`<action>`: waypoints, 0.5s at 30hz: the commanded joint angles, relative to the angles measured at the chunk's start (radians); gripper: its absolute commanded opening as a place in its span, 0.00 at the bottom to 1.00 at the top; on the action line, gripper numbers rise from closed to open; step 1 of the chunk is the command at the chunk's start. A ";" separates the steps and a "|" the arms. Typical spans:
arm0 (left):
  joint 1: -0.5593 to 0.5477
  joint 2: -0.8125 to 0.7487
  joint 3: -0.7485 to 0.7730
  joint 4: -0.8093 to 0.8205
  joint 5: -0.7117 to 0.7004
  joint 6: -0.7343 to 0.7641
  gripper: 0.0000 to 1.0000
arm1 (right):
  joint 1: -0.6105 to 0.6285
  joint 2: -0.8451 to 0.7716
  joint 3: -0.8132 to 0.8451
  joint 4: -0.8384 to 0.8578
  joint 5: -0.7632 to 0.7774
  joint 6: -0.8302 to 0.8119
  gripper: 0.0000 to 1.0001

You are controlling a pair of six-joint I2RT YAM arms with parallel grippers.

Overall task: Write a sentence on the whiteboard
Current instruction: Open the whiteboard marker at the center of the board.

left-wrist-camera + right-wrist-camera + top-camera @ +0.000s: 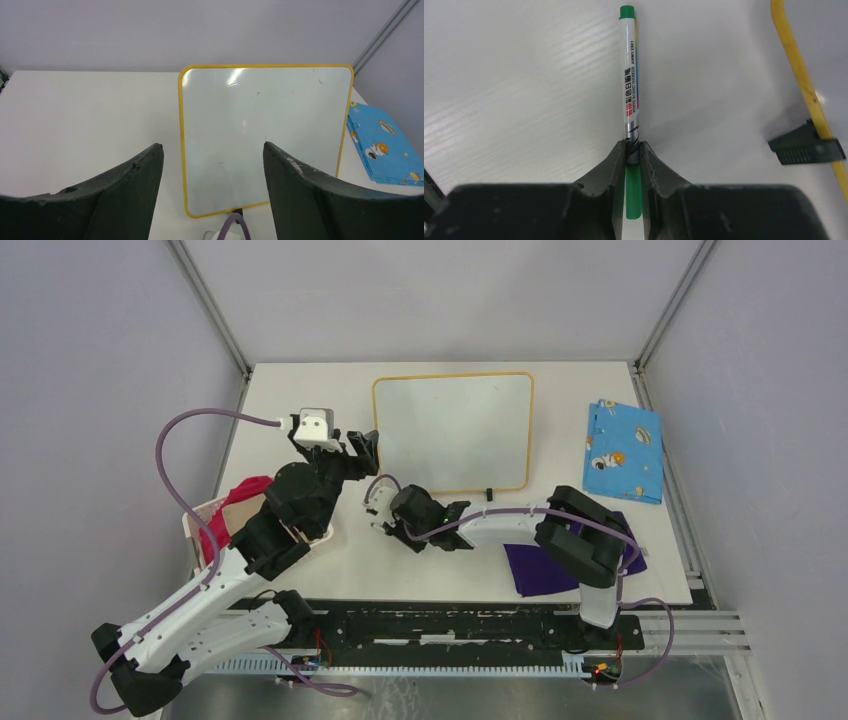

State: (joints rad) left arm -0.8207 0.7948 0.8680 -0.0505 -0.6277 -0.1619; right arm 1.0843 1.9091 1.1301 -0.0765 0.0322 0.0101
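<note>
The whiteboard (455, 430) lies flat at the table's back middle, glossy white with a yellow rim. It also shows in the left wrist view (260, 135), and its rim shows in the right wrist view (796, 65). No green sentence shows on it, only faint specks. My left gripper (362, 448) is open and empty (212, 147), hovering at the board's near left edge. My right gripper (378, 502) is shut (633, 145) on a green-ended whiteboard marker (630, 75), low over the table just in front of the board's near left corner.
A black clip (806, 145) sits on the board's near rim (489, 493). A blue patterned cloth (623, 450) lies at the right. A purple cloth (545, 565) lies under the right arm. A white basket (196, 522) with a red cloth (240, 492) stands at the left.
</note>
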 commanded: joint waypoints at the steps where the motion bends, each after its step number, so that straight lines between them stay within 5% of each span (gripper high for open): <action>1: -0.006 -0.004 0.003 0.046 -0.021 0.048 0.79 | -0.012 -0.100 -0.126 -0.022 0.126 0.043 0.18; 15: -0.009 0.000 0.007 0.043 -0.008 0.046 0.79 | -0.031 -0.397 -0.377 -0.129 0.105 0.082 0.19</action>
State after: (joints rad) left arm -0.8227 0.7971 0.8680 -0.0505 -0.6270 -0.1619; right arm 1.0599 1.5620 0.7490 -0.1219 0.1581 0.0887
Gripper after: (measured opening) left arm 0.787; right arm 0.167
